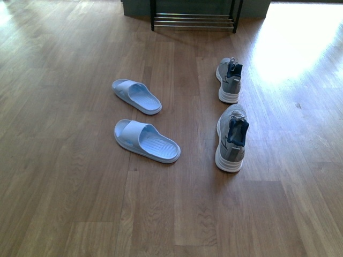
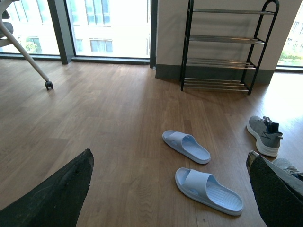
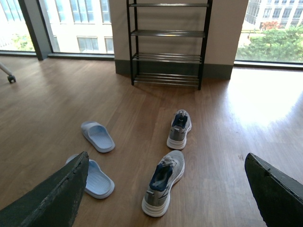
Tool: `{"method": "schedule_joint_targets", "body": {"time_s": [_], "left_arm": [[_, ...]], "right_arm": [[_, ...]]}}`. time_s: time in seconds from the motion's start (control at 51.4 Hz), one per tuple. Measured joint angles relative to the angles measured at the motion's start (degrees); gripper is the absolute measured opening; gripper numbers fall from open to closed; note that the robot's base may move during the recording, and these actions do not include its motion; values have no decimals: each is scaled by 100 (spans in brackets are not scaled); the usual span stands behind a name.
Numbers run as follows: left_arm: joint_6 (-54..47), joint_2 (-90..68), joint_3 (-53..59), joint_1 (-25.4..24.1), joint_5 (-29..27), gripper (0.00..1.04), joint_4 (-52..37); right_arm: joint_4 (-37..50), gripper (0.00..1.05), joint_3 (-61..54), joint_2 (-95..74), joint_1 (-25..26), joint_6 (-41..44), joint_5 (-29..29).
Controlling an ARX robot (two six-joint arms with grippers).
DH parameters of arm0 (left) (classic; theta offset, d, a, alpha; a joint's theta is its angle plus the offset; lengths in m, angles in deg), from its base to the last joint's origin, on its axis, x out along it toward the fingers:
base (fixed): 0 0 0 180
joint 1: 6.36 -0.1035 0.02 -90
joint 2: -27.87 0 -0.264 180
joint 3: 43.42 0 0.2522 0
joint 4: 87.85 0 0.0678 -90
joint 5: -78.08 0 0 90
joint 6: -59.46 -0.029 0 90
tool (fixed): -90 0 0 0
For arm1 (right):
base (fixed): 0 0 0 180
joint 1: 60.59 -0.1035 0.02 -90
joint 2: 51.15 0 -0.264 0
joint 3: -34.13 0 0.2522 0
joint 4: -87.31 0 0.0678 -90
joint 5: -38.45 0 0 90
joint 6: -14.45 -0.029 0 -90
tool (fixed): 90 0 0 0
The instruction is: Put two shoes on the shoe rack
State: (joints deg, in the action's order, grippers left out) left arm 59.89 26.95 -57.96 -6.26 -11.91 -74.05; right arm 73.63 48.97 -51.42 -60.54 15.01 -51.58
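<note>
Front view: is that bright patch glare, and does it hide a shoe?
Front view: sun glare bleaches the floor right of the far sneaker, hiding no shoe. Right wrist view: milder sheen, shoe rack sharp. Left wrist view: windows blown out white.

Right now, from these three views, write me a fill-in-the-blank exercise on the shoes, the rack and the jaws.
1. The shoe rack holds ____ shoes.
2. In the front view, the pale blue slides lie to the ____ of the grey sneakers.
3. The sneakers' soles are ____.
4. The jaws of the left gripper and the right gripper stand ____.
Missing words: no; left; white; open.
</note>
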Motion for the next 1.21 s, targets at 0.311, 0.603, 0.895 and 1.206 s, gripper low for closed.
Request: {"method": "schedule_joint_targets", "body": {"time_s": [0.311,0.603,0.895,1.206], "left_arm": [[-2,0,0,0,0,95,0],[-2,0,0,0,0,95,-2],[0,0,0,0,0,95,0],[0,0,0,0,0,95,0]], "right_arm": [[0,95,0,0,0,0,0],[0,95,0,0,0,0,0],[0,95,0,0,0,0,0],[0,95,0,0,0,0,0]]}}
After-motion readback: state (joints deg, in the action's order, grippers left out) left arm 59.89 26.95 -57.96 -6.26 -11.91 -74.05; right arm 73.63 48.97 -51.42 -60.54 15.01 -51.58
